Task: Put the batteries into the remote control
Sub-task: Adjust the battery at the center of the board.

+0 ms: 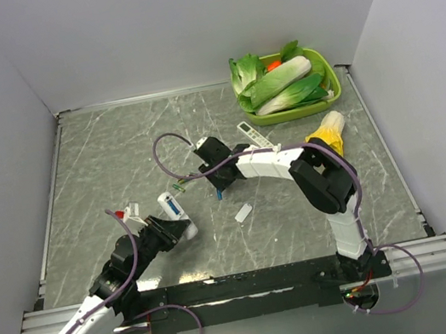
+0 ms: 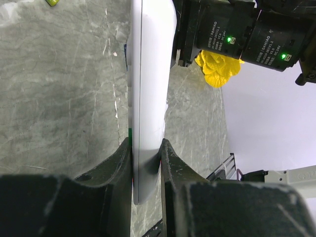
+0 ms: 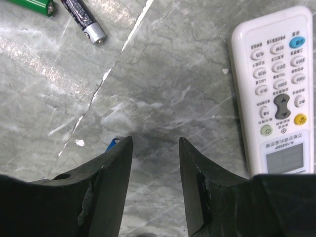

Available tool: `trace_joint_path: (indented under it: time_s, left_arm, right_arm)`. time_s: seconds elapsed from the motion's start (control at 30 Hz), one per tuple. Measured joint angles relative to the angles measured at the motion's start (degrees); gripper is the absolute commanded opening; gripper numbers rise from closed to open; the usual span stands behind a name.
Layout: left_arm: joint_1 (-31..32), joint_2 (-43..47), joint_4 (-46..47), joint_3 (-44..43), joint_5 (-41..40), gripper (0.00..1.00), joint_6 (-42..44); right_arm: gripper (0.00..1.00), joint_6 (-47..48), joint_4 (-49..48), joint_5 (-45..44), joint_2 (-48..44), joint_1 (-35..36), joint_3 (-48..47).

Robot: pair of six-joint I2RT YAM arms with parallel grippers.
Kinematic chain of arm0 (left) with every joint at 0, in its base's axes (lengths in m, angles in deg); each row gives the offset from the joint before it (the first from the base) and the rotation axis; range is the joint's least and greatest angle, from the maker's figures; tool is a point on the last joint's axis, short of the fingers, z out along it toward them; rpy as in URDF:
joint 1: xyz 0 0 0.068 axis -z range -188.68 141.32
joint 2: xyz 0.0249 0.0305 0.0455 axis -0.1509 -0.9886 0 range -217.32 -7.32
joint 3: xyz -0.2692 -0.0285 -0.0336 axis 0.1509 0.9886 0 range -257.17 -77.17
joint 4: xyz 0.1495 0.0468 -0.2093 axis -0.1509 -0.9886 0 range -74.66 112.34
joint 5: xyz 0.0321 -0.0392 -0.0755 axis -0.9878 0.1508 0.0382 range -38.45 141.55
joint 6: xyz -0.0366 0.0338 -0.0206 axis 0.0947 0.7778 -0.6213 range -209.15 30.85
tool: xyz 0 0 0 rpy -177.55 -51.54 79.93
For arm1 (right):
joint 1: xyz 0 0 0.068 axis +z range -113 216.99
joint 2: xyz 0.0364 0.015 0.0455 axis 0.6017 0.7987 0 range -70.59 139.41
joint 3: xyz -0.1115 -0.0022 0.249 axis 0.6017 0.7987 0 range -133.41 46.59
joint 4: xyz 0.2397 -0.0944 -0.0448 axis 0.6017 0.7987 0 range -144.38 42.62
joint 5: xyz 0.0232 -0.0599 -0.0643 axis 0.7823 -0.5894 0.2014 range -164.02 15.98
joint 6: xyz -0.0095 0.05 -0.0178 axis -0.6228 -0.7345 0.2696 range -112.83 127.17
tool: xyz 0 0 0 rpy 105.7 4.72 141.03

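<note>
Left gripper [image 2: 146,144] is pinched tight on the remote control [image 2: 150,74], clamping the slim white body across its thickness with the case turned on edge above the table [image 2: 59,98]. It looks like a brace to steady the case for loading, though I can't tell from here which face is open. Across the way the right gripper [image 3: 155,143] hangs low, fingers spread, nothing between them but bare stone. A sliver of blue battery [image 3: 112,144] peeks out just beside one finger, so my read is that it's lining up on that cell and needs a sideways nudge. The second blue one I can't find. Clutter to watch: a long white remote [image 3: 276,89] near the other finger, and a black cell [image 3: 84,20] and a green cell [image 3: 29,5] farther out, both easy wrong picks. The loose cover plate [image 1: 243,212] lies between the arms, and the vegetable basket [image 1: 336,86] sits well off at the far side.
</note>
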Motion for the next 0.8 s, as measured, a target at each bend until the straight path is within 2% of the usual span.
trace_joint_path:
  time_s: [0.37, 0.8]
  left_arm:
    - [0.0, -0.7, 0.52, 0.0, 0.02, 0.01, -0.02]
    - [0.0, 1.29, 0.0, 0.0, 0.02, 0.01, -0.02]
  right_arm:
    - [0.5, -10.21, 4.13, 4.07, -1.55, 0.0, -1.49]
    - [0.37, -13.09, 5.53, 7.69, -1.68, -0.11, -3.61]
